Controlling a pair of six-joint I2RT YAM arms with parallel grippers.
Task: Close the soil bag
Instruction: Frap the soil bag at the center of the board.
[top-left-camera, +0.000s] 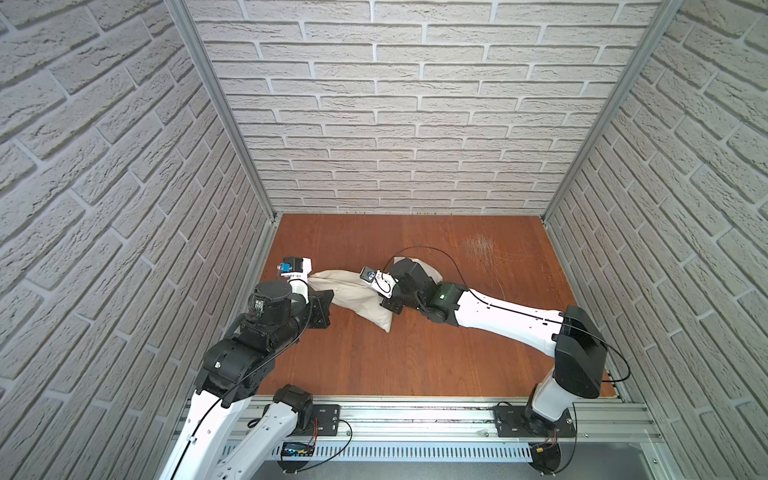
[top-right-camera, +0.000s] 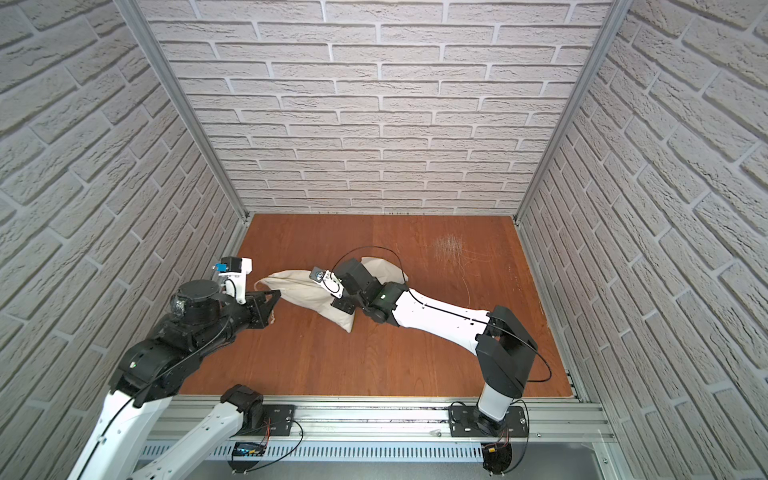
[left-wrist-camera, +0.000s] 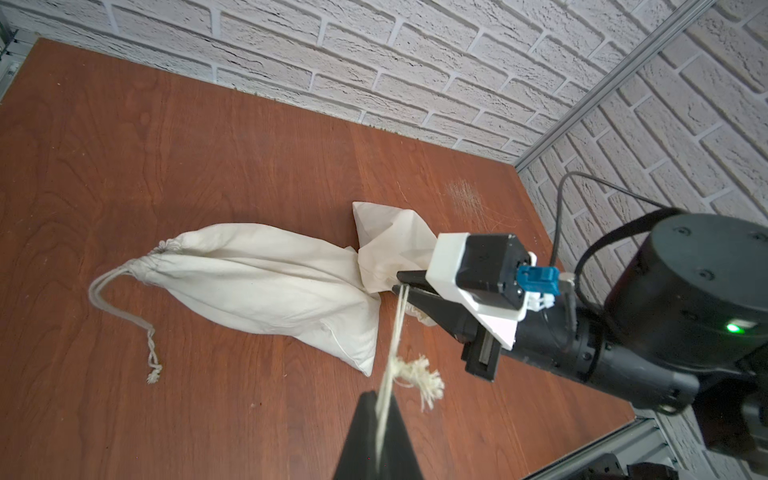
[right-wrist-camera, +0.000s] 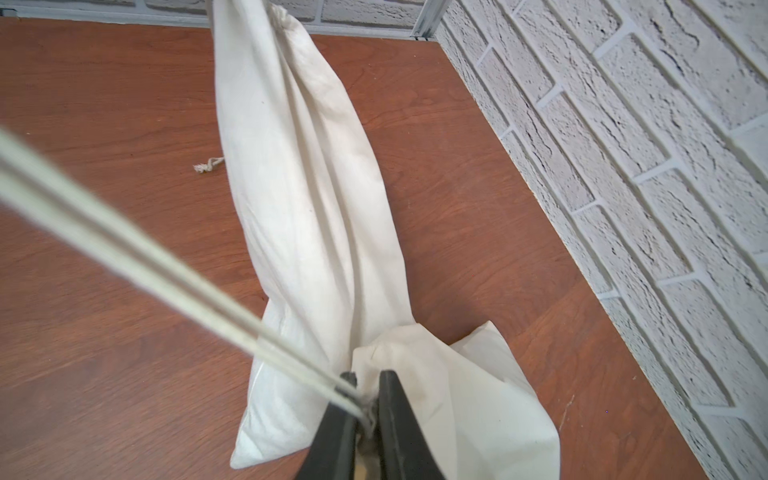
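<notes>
Trailing blurred off the right wrist view: drawstring (right-wrist-camera: 187, 291), pinched by left fingers.

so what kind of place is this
Most likely a robot test cell: white brick-print wall panels in aluminium corner posts, and two black-and-white robot arms mounted on a metal rail beside a reddish-brown wooden tabletop.

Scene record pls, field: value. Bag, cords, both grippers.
bag: cream cloth drawstring bag, lying on red-brown wooden table
bag mouth: gathered; thin looped cord loose on table
second cloth: folded cream cloth piece beside it; same bag or not, cannot tell
left gripper: shut on taut twin white cord
right gripper: part open around bunched cloth neck where that cord emerges
cord: stretched between the grippers, frayed knot near left gripper
</notes>
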